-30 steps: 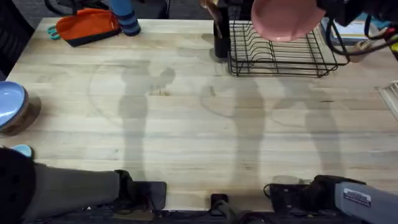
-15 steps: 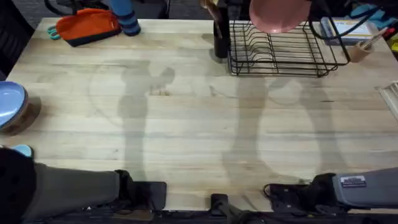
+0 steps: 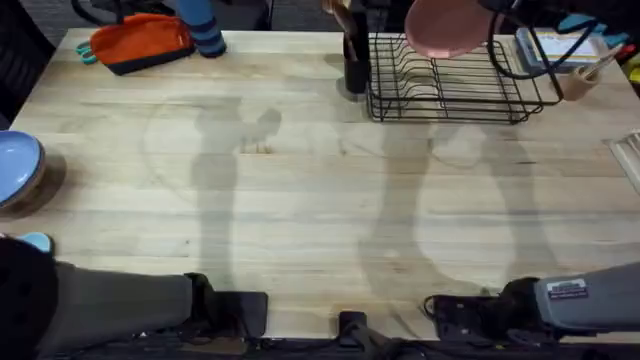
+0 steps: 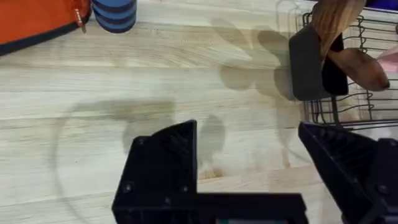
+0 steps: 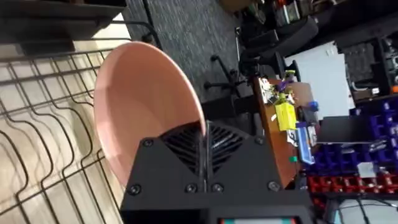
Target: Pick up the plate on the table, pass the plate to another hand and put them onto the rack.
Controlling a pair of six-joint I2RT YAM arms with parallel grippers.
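The rack [image 3: 450,85] has bare slots below the right gripper [image 5: 202,146], which is clamped on the rim of the pink plate [image 5: 146,106] held above it. The left gripper [image 4: 249,162] hangs spread apart over the tabletop [image 3: 300,190], holding nothing.

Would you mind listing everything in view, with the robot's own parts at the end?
plate: one, pink, held on edge above the rack.
rack: one, black wire, far right of the table.
table: one, light wood.
orange pouch: one, far left corner.
blue striped cup: one, beside the pouch.
black utensil holder: one, with wooden utensils, left of the rack.
blue bowl: one, left edge.
small light-blue dish: one, near left edge.
right gripper: black, shut on the plate.
left gripper: black, open, above the table.
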